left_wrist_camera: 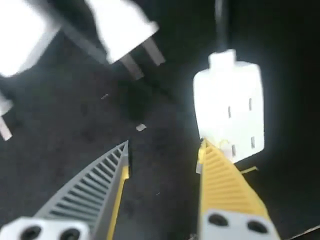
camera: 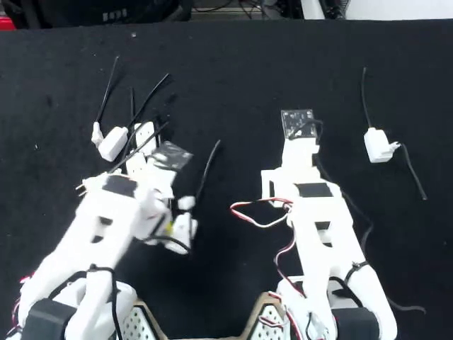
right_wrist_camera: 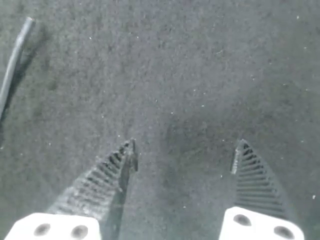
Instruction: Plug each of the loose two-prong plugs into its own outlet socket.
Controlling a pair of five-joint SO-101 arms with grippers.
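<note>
Where the outlet socket and a loose two-prong plug lie, toward the left edge of the tabletop, the surface is a plain black cloth. They belong to a cluster of white plugs and sockets whose thin black cords fan out toward the far edge. Beyond that edge stand dark equipment and cables.

A separate white connector rests near the right edge with its cords trailing; whether it is a plug or a socket cannot be told. The left arm covers part of the cluster from above. Up close, another white body is cut off and blurred.

The left pincer is released, jaws partly open. The socket lies face up, slots showing, at the tip of one yellow-backed finger, apparently touching it. The plug lies apart from the other finger, farther out, its two prongs bare.

The right pincer is likewise released, above bare cloth near the tabletop's middle, well apart from the cluster, with one cord off to its side.
</note>
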